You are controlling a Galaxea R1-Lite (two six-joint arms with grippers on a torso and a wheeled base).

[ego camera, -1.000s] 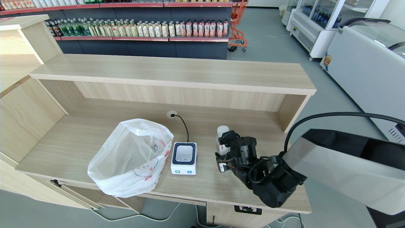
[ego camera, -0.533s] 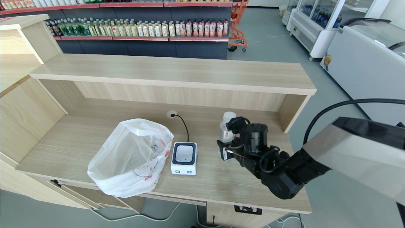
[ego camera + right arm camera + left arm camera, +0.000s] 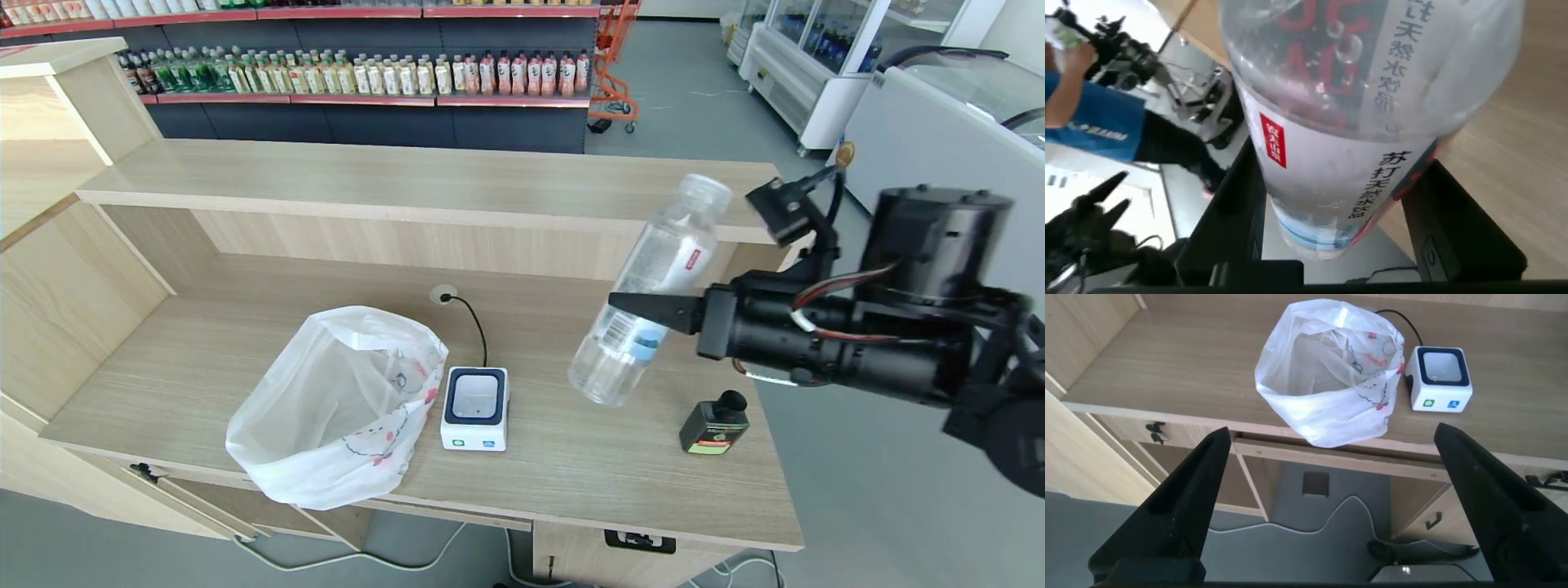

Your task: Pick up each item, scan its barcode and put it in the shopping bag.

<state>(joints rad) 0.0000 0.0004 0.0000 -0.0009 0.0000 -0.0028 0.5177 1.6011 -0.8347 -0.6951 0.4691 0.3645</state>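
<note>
My right gripper is shut on a clear water bottle with a white and red label. It holds the bottle tilted in the air, cap up and to the right, above the counter to the right of the scanner. In the right wrist view the bottle sits between both black fingers. The white shopping bag stands open left of the scanner. A small dark bottle with a green label stands on the counter under the right arm. My left gripper is open, in front of and above the counter edge, facing the bag.
The scanner's black cable runs to a socket at the back of the wooden counter. A raised shelf walls off the back, and side panels close both ends. In the left wrist view the scanner is beside the bag.
My right arm has lifted the water bottle off the counter and tilted it, drawing up and to the right. The small dark bottle now shows on the counter.
</note>
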